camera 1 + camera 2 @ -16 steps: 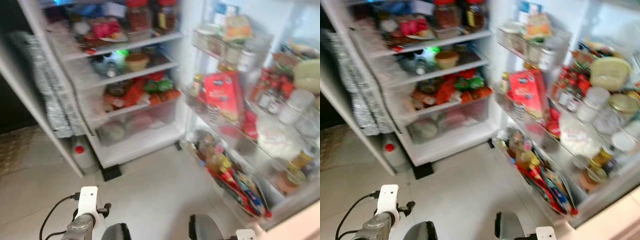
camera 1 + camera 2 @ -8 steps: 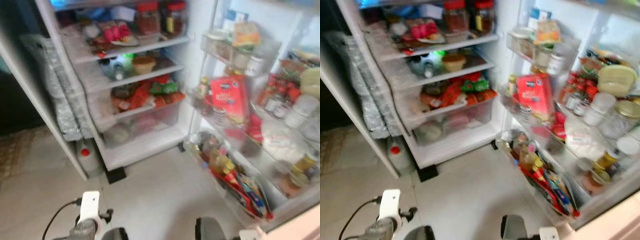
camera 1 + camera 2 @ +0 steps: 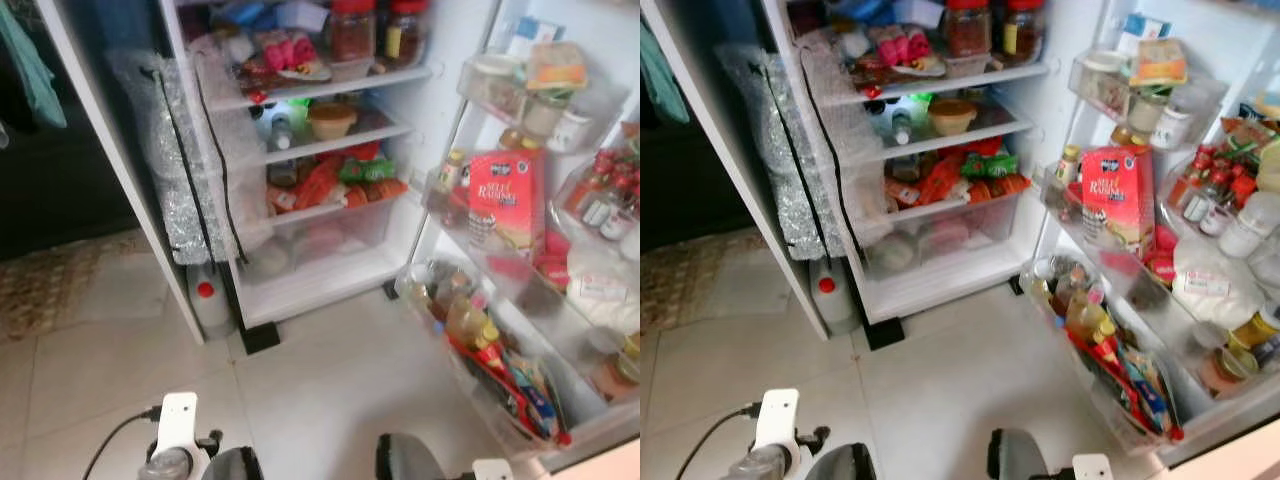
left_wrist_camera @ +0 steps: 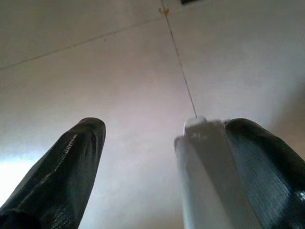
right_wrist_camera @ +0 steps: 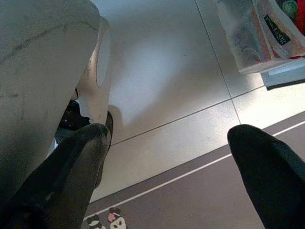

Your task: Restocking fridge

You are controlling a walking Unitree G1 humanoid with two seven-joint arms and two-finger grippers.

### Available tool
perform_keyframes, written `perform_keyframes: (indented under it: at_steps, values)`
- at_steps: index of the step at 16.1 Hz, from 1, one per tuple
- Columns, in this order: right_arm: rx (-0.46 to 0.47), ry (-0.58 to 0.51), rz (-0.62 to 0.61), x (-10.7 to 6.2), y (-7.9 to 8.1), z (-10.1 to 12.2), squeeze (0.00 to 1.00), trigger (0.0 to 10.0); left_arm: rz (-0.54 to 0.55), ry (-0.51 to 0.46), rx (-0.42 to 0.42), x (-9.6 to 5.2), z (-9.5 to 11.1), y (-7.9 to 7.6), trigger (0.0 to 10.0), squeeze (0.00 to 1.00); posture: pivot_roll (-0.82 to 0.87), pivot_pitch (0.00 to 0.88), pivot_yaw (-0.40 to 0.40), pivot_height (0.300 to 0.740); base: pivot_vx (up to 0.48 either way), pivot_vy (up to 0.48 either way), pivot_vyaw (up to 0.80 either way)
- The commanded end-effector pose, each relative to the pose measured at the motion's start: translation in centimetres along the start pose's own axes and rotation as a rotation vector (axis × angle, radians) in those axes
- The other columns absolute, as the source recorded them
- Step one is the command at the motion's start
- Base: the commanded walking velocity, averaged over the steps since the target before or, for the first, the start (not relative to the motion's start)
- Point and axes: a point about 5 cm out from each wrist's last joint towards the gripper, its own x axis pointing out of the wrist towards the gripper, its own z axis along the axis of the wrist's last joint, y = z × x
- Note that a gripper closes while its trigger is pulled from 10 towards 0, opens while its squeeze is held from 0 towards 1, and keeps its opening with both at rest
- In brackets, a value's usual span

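Note:
The fridge [image 3: 300, 290] stands open in front of me, its shelves crowded. Two red-lidded jars [image 3: 352, 30] sit on the top shelf, a tan bowl [image 3: 332, 118] on the one below, and red and orange packets [image 3: 330, 180] above the clear drawer [image 3: 320, 235]. To the right, the open door's racks [image 3: 500, 395] hold a red box [image 3: 505, 200] and bottles [image 3: 470, 320]. My left gripper [image 4: 167, 125] hangs open over the floor tiles, with a white piece [image 4: 200, 162] against one finger. Also low over the floor, my right gripper [image 5: 170, 130] is open with nothing between its fingers.
A white jug with a red cap [image 3: 208, 305] stands on the floor by the fridge's left wall, under silver padding [image 3: 175, 170]. A patterned mat [image 3: 45, 290] lies at the left. Pale tiles [image 3: 330, 390] stretch between me and the fridge. Bagged packets [image 5: 267, 28] lie near my right gripper.
The camera has swung left, so the fridge sits further right in the picture, and the blur has gone. Both arms hang low as before.

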Motion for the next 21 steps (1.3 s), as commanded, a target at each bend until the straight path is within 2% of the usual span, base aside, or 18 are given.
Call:
perform_keyframes:
  at_steps: [1, 7, 10, 11, 14, 16, 18, 21]
  values:
    - [0.007, 0.000, 0.024, 0.0, 0.7, -0.1, 0.00, 10.0, -0.002, 0.004, -0.001, 0.1, 0.2, -0.4, 10.0, 0.00, -0.17, 0.000, 0.038, 0.602, 0.000, 0.000, 0.00]
    - [0.031, 0.007, 0.009, 0.0, 0.9, -0.3, 0.00, 10.0, 0.008, 0.009, -0.005, 0.0, 0.0, 0.2, 10.0, 0.00, -0.18, 0.000, 0.049, 0.602, 0.000, 0.368, 0.00]
    - [0.096, 0.015, -0.018, 0.0, 1.1, -0.6, 0.00, 10.0, 0.023, 0.019, 0.014, -0.2, -0.5, 2.0, 10.0, 0.00, -0.18, 0.000, 0.068, 0.602, 0.000, 0.439, 0.00]
    - [0.121, 0.018, -0.029, -0.1, 1.0, -0.7, 0.00, 10.0, 0.023, 0.019, 0.020, -0.2, -0.5, 2.2, 10.0, 0.00, -0.18, 0.000, 0.069, 0.602, 0.000, 0.442, 0.00]
    - [0.126, 0.027, -0.031, -0.1, 1.0, -0.8, 0.00, 10.0, 0.035, 0.010, 0.017, -0.2, -0.2, 3.0, 10.0, 0.00, -0.16, 0.000, 0.058, 0.602, 0.000, 0.440, 0.00]
    - [0.116, 0.023, -0.027, -0.1, 1.0, -0.7, 0.00, 10.0, 0.053, 0.006, 0.002, -0.4, -0.2, 4.4, 10.0, 0.00, -0.15, 0.000, 0.049, 0.602, 0.000, 0.441, 0.00]
    - [0.114, 0.016, -0.024, 0.0, 1.1, -0.6, 0.00, 10.0, 0.055, 0.009, -0.001, -0.4, -0.3, 4.6, 10.0, 0.00, -0.15, 0.000, 0.050, 0.602, 0.000, 0.364, 0.00]
    - [0.108, 0.018, -0.018, 0.0, 1.1, -0.5, 0.00, 10.0, 0.049, 0.039, -0.022, -0.5, -1.3, 4.1, 10.0, 0.00, -0.15, 0.000, 0.049, 0.602, 0.000, 0.000, 0.00]
